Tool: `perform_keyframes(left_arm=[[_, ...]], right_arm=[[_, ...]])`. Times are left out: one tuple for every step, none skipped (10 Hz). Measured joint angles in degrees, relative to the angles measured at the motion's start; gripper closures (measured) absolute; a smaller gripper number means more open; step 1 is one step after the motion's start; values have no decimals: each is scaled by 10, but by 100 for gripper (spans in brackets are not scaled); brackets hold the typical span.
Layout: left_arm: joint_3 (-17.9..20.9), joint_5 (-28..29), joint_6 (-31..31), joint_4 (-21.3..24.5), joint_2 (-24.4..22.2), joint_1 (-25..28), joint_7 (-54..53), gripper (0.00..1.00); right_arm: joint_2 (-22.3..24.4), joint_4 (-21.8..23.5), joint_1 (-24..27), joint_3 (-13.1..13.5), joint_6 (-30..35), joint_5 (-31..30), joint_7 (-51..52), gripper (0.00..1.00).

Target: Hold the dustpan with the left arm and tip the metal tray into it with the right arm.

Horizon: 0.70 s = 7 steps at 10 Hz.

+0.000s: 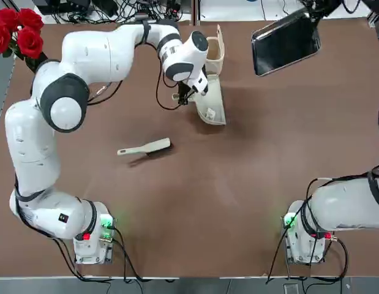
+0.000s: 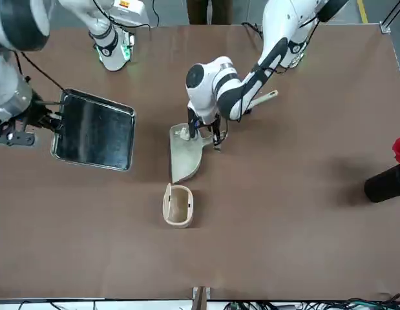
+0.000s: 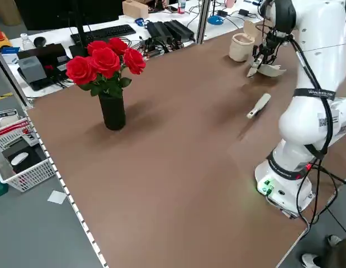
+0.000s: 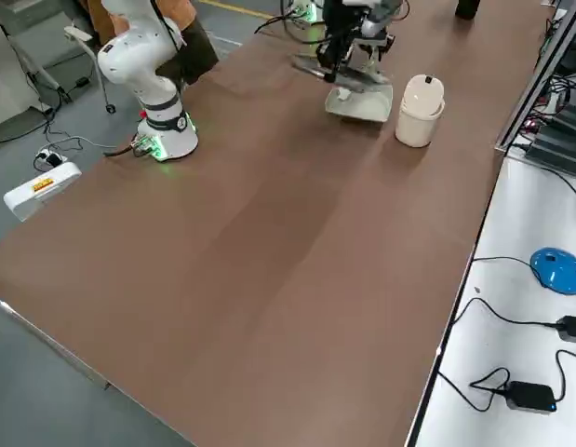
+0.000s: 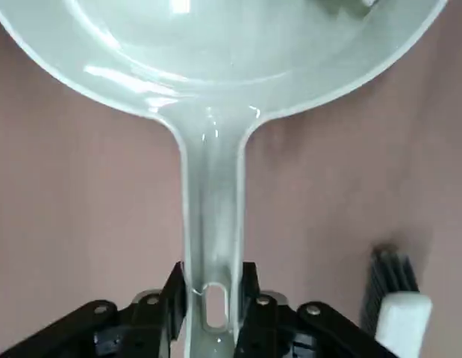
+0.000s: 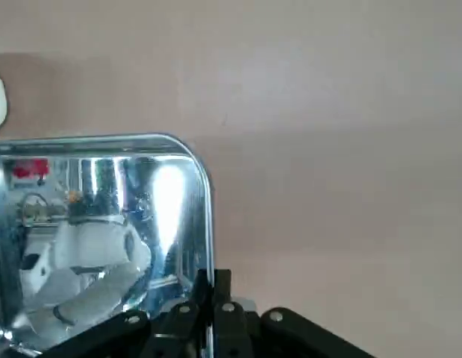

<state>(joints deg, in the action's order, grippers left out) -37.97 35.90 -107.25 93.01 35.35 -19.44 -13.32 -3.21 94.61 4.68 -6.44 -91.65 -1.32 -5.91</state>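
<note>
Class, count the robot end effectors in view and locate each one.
2. The left end effector is shut on the dustpan's handle, over the table's far side; the right end effector grips the metal tray's rim, to the dustpan's right.

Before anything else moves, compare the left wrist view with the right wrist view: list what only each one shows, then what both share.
Only the left wrist view: the cream plastic dustpan, its handle clamped in the left gripper, and a white-handled brush with dark bristles.

Only the right wrist view: the shiny silver metal tray, its rim pinched by the right gripper, with reflections in it.

Both: the brown tabletop and a dark two-finger gripper holding something.
</note>
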Motion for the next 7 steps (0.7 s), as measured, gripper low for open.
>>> perform_keyframes(left_arm=[[0, -16, 13, -1, -18, 2, -8, 67], [-1, -41, 25, -1, -38, 6, -26, 67], [-1, -66, 35, -2, -59, 10, -45, 67], [-1, -86, 50, -2, -81, 14, -61, 67], [0, -100, 67, -2, -102, 21, -74, 67], [0, -111, 81, -1, -122, 34, -82, 67], [0, -117, 87, -1, -141, 51, -90, 67]], right_arm=[[0, 25, 24, 10, -20, 16, 34, 95], [-1, 54, 33, 34, -44, 29, 74, 95], [-1, 87, 36, 68, -73, 46, 121, 95], [-2, 122, 37, 105, -104, 65, 160, 95], [-3, 161, 38, 141, -136, 88, 192, 95], [-4, 199, 39, 170, -166, 106, 215, 95], [-4, 236, 40, 189, -198, 119, 231, 95]])
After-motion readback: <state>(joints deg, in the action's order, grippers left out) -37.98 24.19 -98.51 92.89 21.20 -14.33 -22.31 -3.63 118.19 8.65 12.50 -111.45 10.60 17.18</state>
